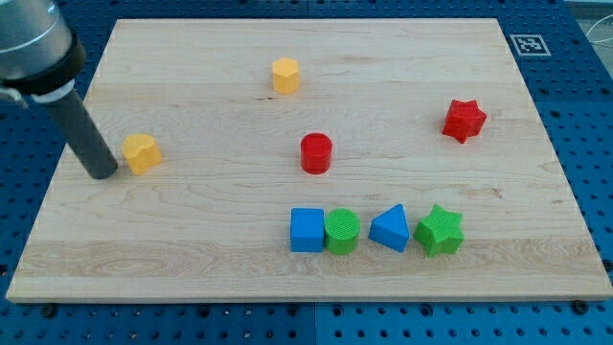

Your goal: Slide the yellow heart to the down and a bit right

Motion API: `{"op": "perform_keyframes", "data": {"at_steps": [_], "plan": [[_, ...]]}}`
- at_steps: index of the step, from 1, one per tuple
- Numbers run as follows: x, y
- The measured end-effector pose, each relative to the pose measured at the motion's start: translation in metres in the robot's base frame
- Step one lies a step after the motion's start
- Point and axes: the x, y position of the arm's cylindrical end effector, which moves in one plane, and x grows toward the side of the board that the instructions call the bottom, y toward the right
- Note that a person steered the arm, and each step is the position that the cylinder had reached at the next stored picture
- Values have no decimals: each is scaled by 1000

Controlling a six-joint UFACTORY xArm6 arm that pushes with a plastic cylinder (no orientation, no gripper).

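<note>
The yellow heart (142,152) lies on the wooden board (192,240) at the view's left. My tip (102,173) rests on the board just left of the heart and slightly below it, close to it; I cannot tell whether they touch. The dark rod rises from the tip toward the view's top left.
A yellow hexagon (285,74) sits at the top centre. A red cylinder (316,152) is in the middle, a red star (465,120) at the right. Along the bottom stand a blue cube (307,230), green cylinder (342,231), blue triangle (391,229) and green star (440,231).
</note>
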Motion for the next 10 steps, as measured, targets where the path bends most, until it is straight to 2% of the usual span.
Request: {"op": "perform_keyframes", "data": {"at_steps": [1,5,9,10], "plan": [[-22,0],[-15,-1],[-7,50],[-3,46]]}}
